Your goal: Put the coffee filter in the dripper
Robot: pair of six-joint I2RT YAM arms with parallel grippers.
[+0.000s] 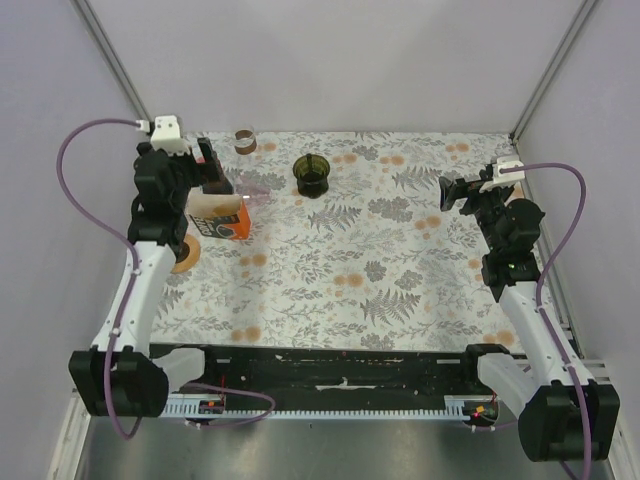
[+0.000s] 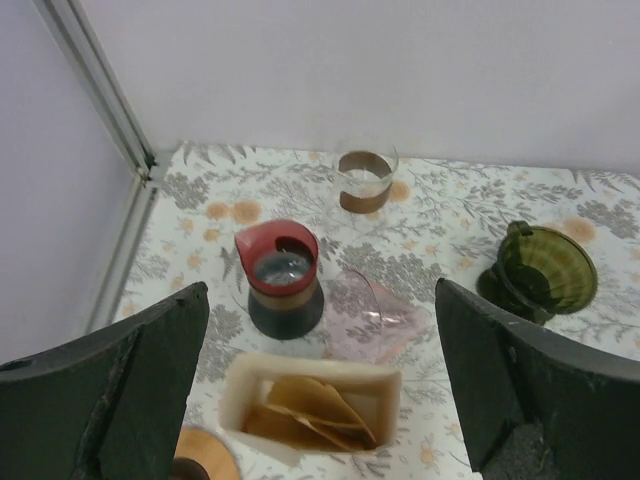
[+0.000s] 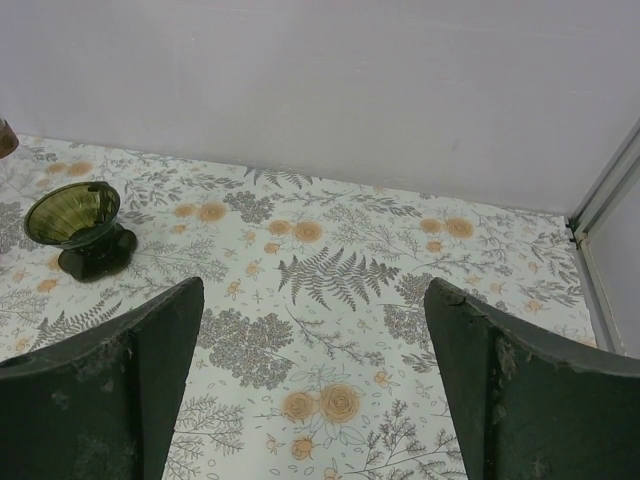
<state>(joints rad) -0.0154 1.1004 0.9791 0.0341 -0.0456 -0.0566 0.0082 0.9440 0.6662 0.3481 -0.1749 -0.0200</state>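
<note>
Brown paper coffee filters (image 2: pixel 305 403) stand in a cream open-topped box (image 2: pixel 300 364), which sits low in the left wrist view, below and between my left gripper's (image 2: pixel 320 295) open fingers. In the top view the box (image 1: pixel 220 217) lies just in front of the left gripper (image 1: pixel 207 163). The dark green dripper (image 1: pixel 312 176) stands upright at the back middle of the table, also showing as the dripper (image 2: pixel 541 269) and the dripper (image 3: pixel 80 225) in the two wrist views. My right gripper (image 1: pixel 455 190) hovers open on the right side, with nothing between the fingers of this gripper (image 3: pixel 313 300).
A red-topped carafe (image 2: pixel 279 279) and a clear pink dripper (image 2: pixel 372 311) lying on its side are just behind the box. A glass with a brown band (image 2: pixel 364 179) stands near the back wall. A wooden disc (image 1: pixel 185 252) lies by the left arm. Walls enclose the flowered table.
</note>
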